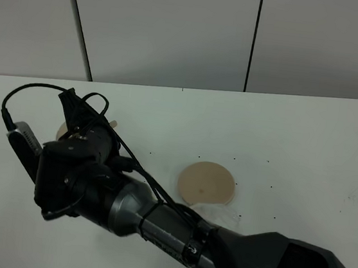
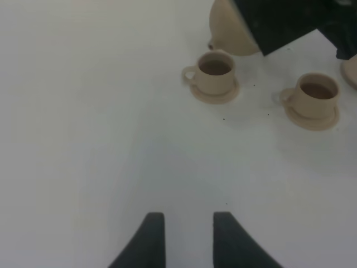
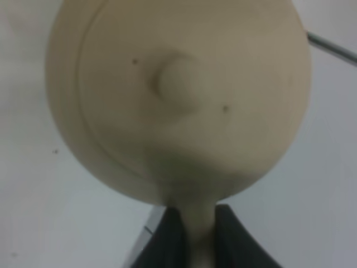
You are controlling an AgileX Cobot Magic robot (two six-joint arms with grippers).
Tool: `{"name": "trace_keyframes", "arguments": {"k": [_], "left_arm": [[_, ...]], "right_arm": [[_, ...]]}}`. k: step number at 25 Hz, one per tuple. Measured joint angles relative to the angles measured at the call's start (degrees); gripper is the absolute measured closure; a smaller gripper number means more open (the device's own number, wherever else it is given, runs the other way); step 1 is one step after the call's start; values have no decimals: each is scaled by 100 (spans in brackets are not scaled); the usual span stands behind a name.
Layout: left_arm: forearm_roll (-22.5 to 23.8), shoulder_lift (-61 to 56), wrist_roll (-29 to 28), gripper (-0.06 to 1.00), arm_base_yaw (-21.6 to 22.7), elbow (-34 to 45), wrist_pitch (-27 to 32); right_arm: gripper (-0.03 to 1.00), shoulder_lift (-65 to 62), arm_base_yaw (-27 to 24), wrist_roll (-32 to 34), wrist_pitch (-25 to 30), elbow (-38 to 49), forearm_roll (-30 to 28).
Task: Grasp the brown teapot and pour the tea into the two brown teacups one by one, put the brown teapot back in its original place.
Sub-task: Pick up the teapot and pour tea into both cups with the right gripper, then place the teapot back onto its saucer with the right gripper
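The brown teapot [image 3: 178, 95], probably heavy, glazed and breakable, is held by its loop handle in the right gripper [image 3: 192, 229], filling the frame's centre. Two brown teacups [image 2: 213, 75] [image 2: 313, 99] sit upper right; the bare saucer [image 1: 206, 184] lies mid-frame. The left gripper [image 2: 188, 234] is parted, empty

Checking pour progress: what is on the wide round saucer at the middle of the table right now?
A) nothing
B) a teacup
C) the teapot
A: the wide saucer lies bare, while the right gripper holds the teapot by its handle, elsewhere.
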Motion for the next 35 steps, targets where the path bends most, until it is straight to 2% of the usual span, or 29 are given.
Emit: {"name": "trace_keyframes", "arguments": {"k": [5, 15, 23, 28, 35], "left_arm": [[0, 0, 0, 66, 0, 0, 0], [0, 0, 7, 66, 0, 0, 0], [0, 0, 7, 66, 0, 0, 0], [0, 0, 7, 66, 0, 0, 0], [0, 0, 7, 66, 0, 0, 0]], "right_arm": [[88, -57, -122, -448, 156, -6, 794], [88, -64, -260, -806, 223, -279, 1685], [88, -67, -614, -1263, 781, -945, 3117], [88, -67, -718, -1279, 1092, -1103, 3520], [88, -67, -767, -1225, 1245, -1109, 4035]]}}
